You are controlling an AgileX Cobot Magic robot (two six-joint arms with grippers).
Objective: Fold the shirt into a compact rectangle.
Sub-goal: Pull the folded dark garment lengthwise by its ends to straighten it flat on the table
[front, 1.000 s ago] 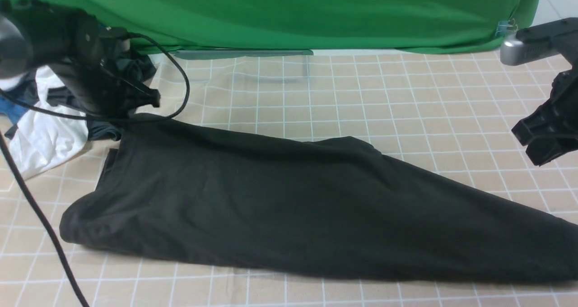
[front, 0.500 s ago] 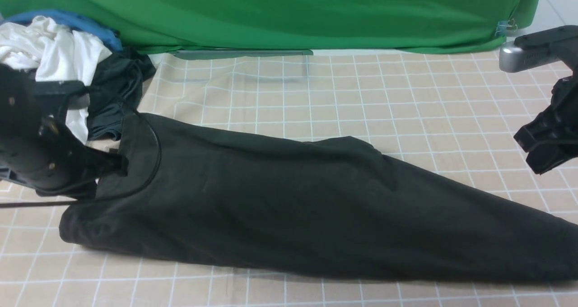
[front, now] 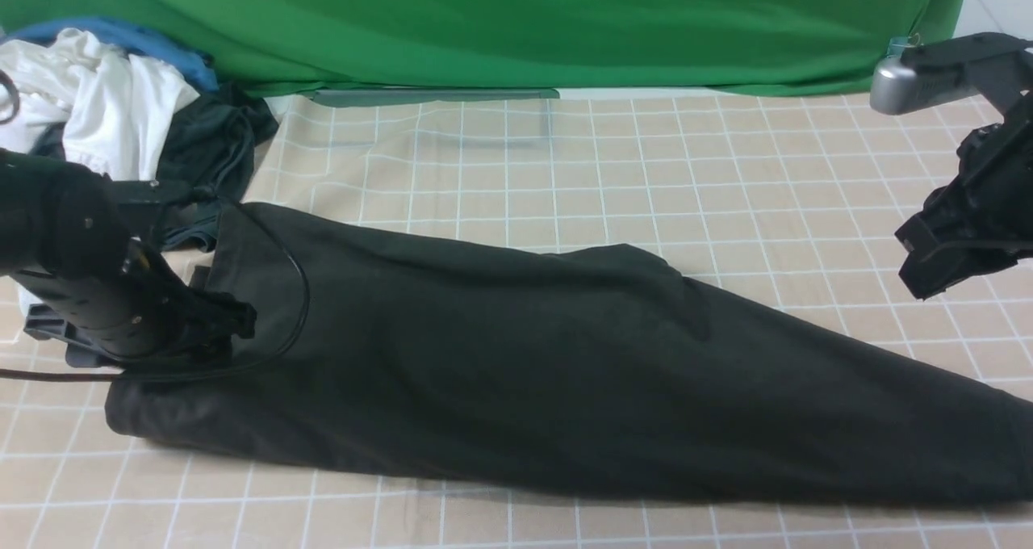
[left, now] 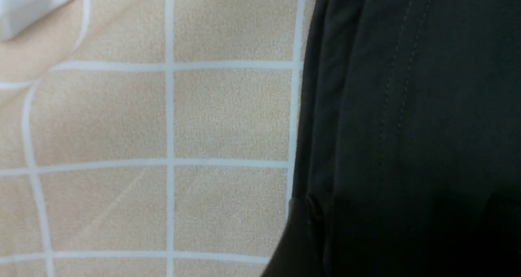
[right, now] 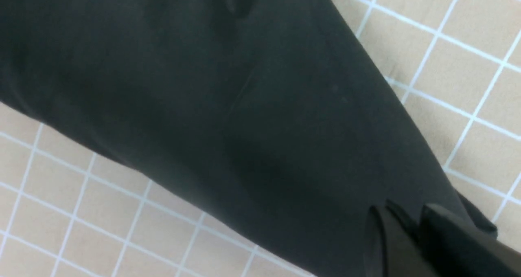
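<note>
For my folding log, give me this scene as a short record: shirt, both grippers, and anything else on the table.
shirt: black, folded into a long strip, lying flat across the checked cloth
left gripper: low at the shirt's left end; grip unclear
right gripper: raised near the shirt's right end, holding nothing
other: heap of clothes, far left

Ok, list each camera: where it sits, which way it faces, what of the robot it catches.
Front view: between the arms, facing forward over the checked cloth to the green backdrop; left gripper at the shirt's left end, right gripper hanging right.
Left wrist view: on the left wrist, looking down at the shirt's stitched hem; no finger clearly visible.
Right wrist view: on the right wrist, looking down on the shirt; its fingertips show.
Shared: all three see shirt and cloth.
</note>
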